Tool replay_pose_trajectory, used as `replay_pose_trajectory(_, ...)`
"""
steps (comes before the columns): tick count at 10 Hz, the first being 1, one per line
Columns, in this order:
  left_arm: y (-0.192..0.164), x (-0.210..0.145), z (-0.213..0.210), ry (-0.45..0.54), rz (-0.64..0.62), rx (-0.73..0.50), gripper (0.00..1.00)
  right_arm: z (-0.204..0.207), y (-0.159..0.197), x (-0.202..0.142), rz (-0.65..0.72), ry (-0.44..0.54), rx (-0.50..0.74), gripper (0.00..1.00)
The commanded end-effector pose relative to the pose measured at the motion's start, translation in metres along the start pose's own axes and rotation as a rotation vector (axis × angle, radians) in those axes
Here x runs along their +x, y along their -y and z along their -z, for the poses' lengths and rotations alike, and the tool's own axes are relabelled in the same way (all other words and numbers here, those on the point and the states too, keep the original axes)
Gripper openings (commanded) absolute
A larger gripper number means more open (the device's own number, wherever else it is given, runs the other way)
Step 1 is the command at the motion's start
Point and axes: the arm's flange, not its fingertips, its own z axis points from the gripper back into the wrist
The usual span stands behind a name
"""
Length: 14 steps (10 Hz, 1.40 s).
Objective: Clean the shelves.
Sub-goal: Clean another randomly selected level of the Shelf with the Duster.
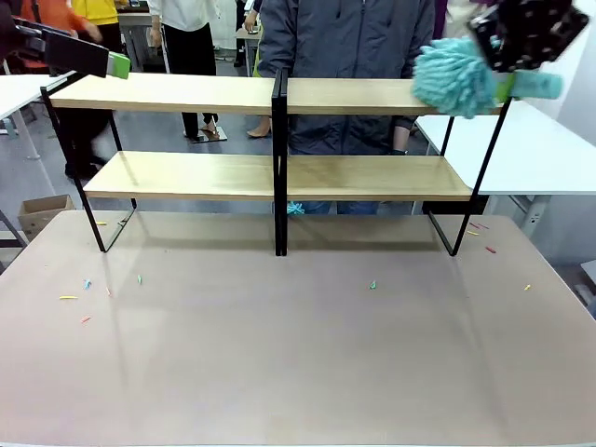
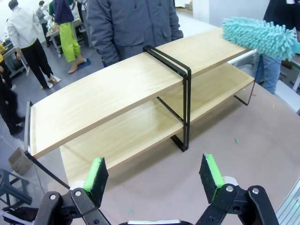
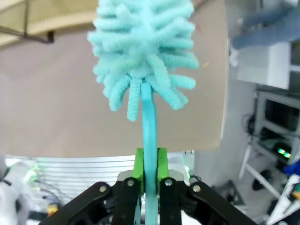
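The shelves (image 1: 279,175) stand across the far half of the table: two tiers of light wooden boards on a thin black frame with a black central upright (image 1: 279,168). My right gripper (image 1: 507,86) is shut on the teal handle of a fluffy teal duster (image 1: 453,79), whose head is in the air near the right end of the top board. In the right wrist view the gripper (image 3: 150,165) pinches the handle and the duster head (image 3: 143,47) points away. My left gripper (image 1: 119,63) hovers in front of the shelves, near their left end. It is open (image 2: 153,179) with nothing between its green pads, facing the shelves (image 2: 117,93) and the duster (image 2: 260,35).
A person in a dark jacket (image 1: 345,47) stands right behind the shelves. Small coloured scraps (image 1: 84,289) lie on the brown table (image 1: 298,372), with one near the middle (image 1: 372,285). White tables (image 1: 521,154) flank the far side. A cardboard box (image 1: 42,212) sits on the floor at left.
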Motion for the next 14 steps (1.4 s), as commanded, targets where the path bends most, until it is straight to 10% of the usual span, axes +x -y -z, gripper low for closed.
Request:
replay_pose_trajectory(1,0.000,-0.001,0.001,0.003,-0.004,-0.001,1.00,0.000,0.026,-0.018,0.191,0.003,-0.017,0.12)
replay_pose_trajectory(4,0.000,-0.001,0.001,0.003,-0.004,-0.001,1.00,-0.006,0.018,-0.014,0.017,0.228,-0.101,0.12)
replay_pose_trajectory(7,0.000,-0.001,0.001,0.003,-0.004,-0.001,1.00,-0.004,0.014,-0.011,-0.084,0.236,-0.052,0.12)
replay_pose_trajectory(12,0.000,-0.001,0.001,0.003,-0.004,-0.001,1.00,-0.020,0.069,-0.036,-0.936,0.239,0.466,0.12)
replay_pose_trajectory(14,0.000,-0.001,0.001,0.003,-0.004,-0.001,1.00,-0.015,0.121,-0.050,-1.121,0.451,0.592,0.12)
